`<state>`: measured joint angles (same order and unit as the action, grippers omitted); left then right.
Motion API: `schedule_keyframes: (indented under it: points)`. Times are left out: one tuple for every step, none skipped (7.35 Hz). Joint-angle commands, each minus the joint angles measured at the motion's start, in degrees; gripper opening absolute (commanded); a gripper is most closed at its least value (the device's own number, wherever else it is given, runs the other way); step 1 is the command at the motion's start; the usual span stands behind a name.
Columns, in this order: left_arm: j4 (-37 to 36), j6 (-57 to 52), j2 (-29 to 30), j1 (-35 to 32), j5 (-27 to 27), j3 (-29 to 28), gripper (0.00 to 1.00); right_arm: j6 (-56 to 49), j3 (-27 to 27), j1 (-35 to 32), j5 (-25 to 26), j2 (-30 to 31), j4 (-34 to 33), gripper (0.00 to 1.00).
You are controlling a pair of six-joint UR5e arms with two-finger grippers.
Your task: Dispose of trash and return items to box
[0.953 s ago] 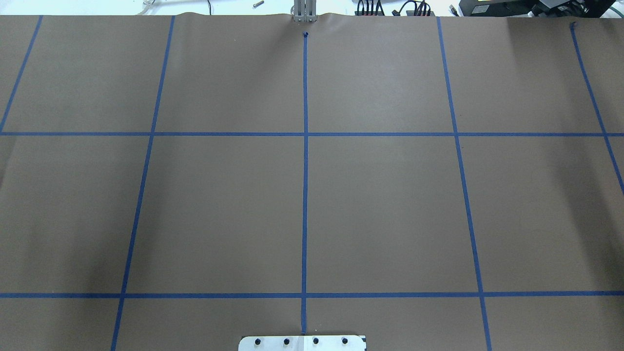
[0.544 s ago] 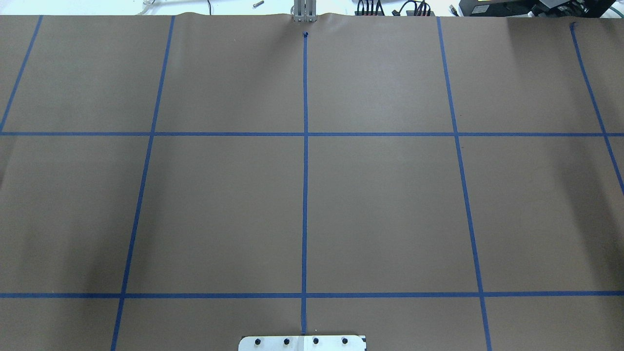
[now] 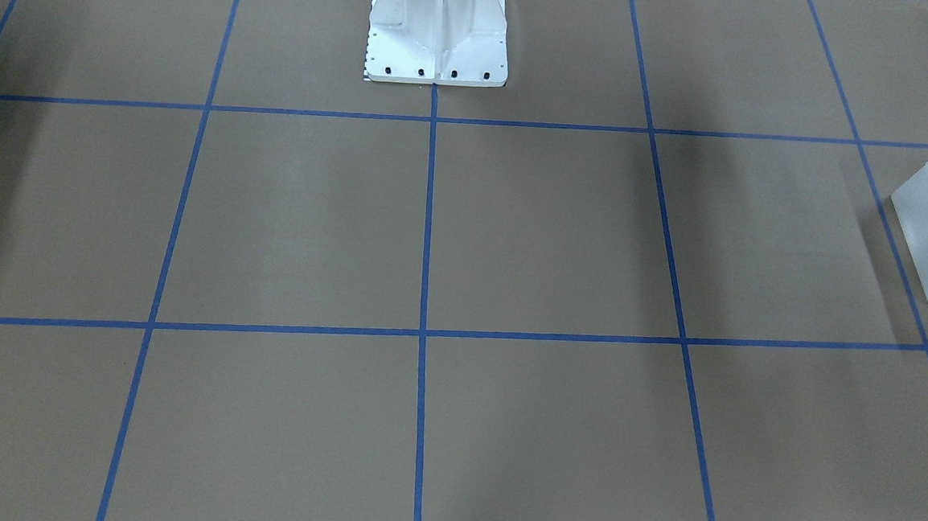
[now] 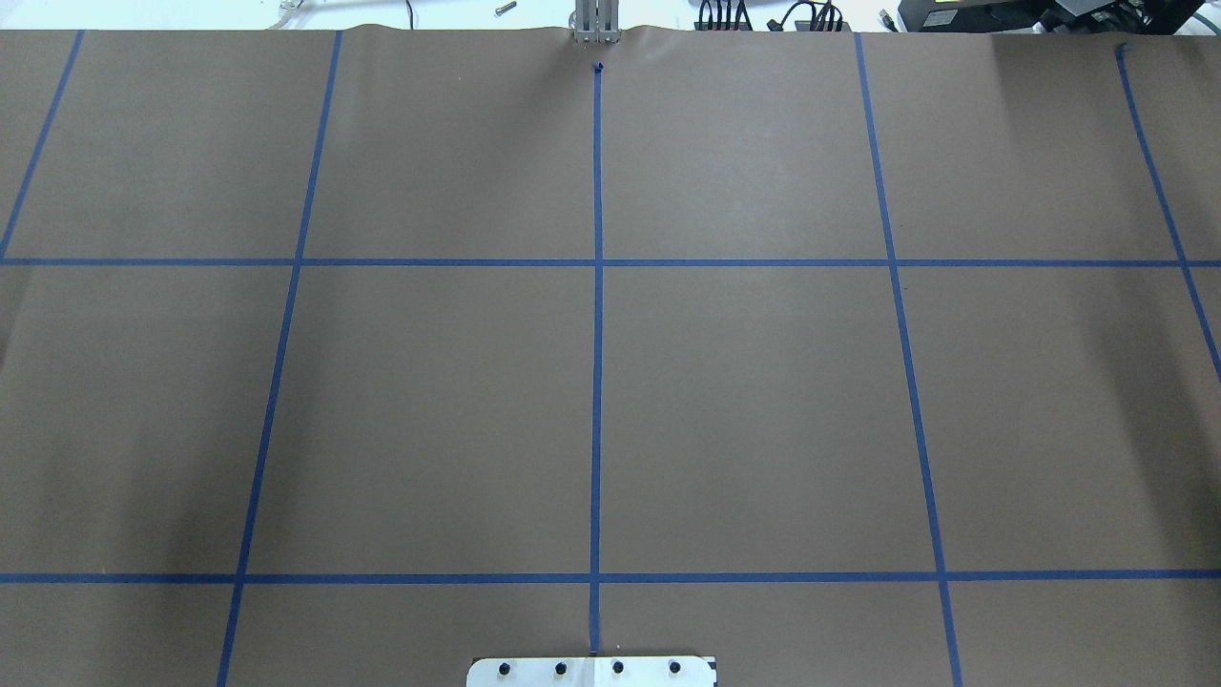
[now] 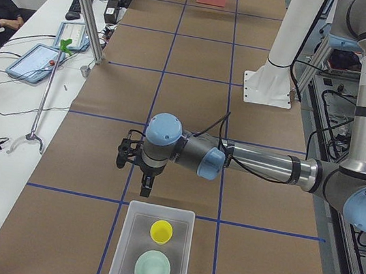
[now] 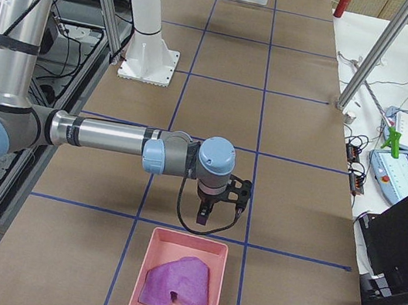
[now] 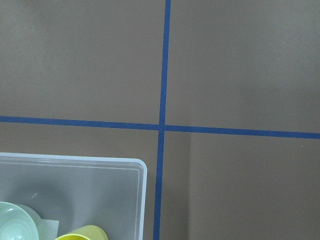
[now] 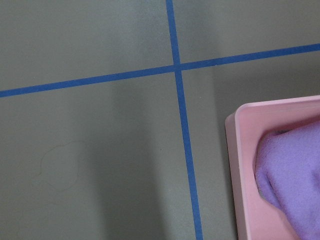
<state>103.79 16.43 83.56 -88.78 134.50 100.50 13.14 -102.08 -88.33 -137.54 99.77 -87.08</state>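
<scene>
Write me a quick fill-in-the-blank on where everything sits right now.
1. The frosted bin holds a green bowl and a ____ cup.
2. The purple cloth lies in the ____ tray.
3. The left gripper hangs beside the bin, the right gripper beside the ____.

Missing words: yellow; pink; tray.

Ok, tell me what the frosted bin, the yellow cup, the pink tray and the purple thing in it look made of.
Translucent frosted-white rectangular bin: likely plastic, matte; contents show dimly through its walls. Small bright yellow cup: probably smooth plastic, evenly coloured. Pink rectangular tray: seemingly moulded plastic, rounded rim. Purple crumpled cloth: soft fabric, fuzzy surface, folds.
</scene>
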Motion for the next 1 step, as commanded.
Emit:
schedule_keyframes:
  points:
    - [0.0,0.0,0.0,0.1,0.0,0.0,0.99,0.0,0.6,0.0,-0.1,0.2,0.0,1.0]
